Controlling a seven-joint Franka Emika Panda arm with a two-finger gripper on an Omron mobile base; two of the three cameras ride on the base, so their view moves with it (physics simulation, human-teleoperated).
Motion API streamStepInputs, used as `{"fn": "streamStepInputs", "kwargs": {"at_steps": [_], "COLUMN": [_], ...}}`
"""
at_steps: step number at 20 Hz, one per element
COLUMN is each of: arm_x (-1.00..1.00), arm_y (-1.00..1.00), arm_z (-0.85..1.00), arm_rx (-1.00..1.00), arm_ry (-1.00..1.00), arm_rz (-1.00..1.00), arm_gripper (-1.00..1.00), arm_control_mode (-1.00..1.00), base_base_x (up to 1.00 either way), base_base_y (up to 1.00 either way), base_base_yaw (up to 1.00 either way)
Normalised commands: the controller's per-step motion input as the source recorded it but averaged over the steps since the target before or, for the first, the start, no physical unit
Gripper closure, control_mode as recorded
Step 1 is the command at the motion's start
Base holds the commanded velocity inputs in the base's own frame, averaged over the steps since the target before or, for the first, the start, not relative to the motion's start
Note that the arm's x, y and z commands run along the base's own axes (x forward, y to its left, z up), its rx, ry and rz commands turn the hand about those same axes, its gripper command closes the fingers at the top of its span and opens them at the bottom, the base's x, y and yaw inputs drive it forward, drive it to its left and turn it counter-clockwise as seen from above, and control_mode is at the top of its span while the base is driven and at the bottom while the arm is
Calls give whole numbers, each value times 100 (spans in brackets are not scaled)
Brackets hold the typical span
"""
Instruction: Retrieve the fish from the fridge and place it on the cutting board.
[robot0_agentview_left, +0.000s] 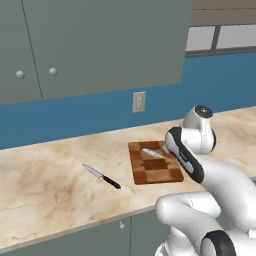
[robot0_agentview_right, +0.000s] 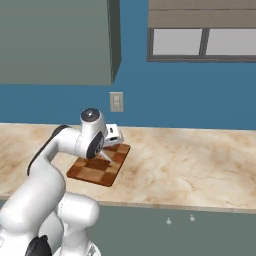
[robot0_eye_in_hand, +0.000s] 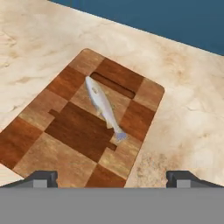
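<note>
The slim silvery fish (robot0_eye_in_hand: 103, 107) lies diagonally on the checkered wooden cutting board (robot0_eye_in_hand: 74, 131), its tail toward the board's near right part. My gripper (robot0_eye_in_hand: 111, 177) hangs above the board's near edge, open, its two dark fingertips spread wide with nothing between them and well apart from the fish. From the left base view the fish (robot0_agentview_left: 151, 152) rests on the far half of the board (robot0_agentview_left: 155, 174), partly behind my arm. The board (robot0_agentview_right: 95, 174) lies on the marble counter under my hand. The fridge is out of view.
A black-handled knife (robot0_agentview_left: 102, 176) lies on the counter (robot0_agentview_left: 50, 175) left of the board. Grey wall cabinets (robot0_agentview_left: 100, 45) hang above, a wall outlet (robot0_agentview_left: 139, 101) sits on the blue backsplash, and a window (robot0_agentview_right: 205, 42) is at the right.
</note>
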Motion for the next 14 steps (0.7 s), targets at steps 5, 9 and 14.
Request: {"fn": "streamStepInputs", "kwargs": {"at_steps": [5,9,14], "arm_x": [-57,-48,-52], "arm_y": [-64,-54,-48], "arm_z": [73,86,91], "arm_rx": [4,8,9], "arm_ry": [-18,-22,-28], "arm_rz": [-1,0,0], "arm_gripper": [-100,-100,-100], "arm_control_mode": [-100,-100,-100], "base_base_x": [0,0,0], "base_base_y": [0,0,0], "base_base_yaw": [0,0,0]}}
